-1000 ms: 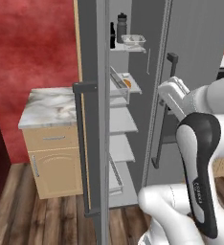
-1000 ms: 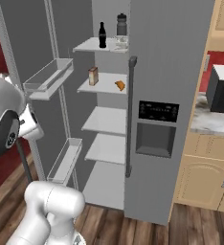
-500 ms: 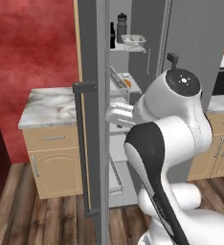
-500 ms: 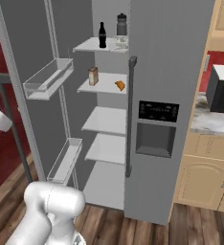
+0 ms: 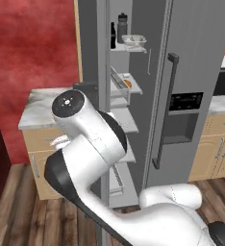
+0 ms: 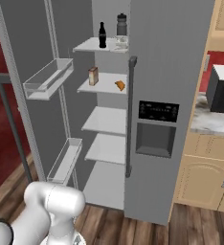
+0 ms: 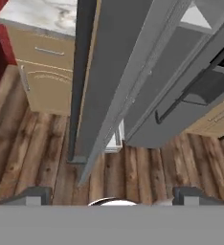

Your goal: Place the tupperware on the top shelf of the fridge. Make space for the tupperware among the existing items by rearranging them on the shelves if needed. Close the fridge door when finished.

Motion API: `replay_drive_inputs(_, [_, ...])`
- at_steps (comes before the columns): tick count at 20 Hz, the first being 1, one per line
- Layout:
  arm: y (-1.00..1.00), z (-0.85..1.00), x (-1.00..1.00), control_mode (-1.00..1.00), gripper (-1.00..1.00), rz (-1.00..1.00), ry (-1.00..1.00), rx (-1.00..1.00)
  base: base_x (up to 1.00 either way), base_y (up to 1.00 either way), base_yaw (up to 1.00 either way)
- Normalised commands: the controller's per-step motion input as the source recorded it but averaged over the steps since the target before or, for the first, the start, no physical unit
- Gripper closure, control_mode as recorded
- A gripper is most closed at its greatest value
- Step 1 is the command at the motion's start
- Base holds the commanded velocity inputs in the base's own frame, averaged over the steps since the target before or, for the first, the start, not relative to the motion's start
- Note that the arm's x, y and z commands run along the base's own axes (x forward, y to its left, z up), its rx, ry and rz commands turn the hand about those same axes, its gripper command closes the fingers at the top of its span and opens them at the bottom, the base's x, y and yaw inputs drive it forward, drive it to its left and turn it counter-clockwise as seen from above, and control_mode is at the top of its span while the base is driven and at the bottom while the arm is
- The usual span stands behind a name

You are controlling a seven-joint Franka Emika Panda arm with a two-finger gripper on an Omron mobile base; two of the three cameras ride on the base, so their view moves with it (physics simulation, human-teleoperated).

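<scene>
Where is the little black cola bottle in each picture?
Left base view: the cola bottle is near the top, peeking past the open fridge door, left of the grey sports bottle.
Right base view: it stands on the top shelf, left of the sports bottle.
Hand view: not in this picture.
Shared landmark: the sports bottle beside it.

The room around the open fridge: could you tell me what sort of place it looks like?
A home kitchen, most likely: a tall grey fridge stands open, wooden cabinets carry a marble counter, and a dark microwave sits on the counter.
</scene>
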Motion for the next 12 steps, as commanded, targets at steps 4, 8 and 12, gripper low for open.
replay_drive_inputs(4, [0.7,-0.52,0.61,-1.0,-1.0,0.0,0.0,-0.35,0.0,0.0,0.0])
replay_drive_inputs(8, [0.57,-0.61,0.77,-1.0,-1.0,0.0,0.04,-0.33,0.0,0.0,0.0])
replay_drive_inputs(12, [0.36,-0.6,0.85,-1.0,-1.0,0.0,0.06,-0.28,0.0,0.0,0.0])
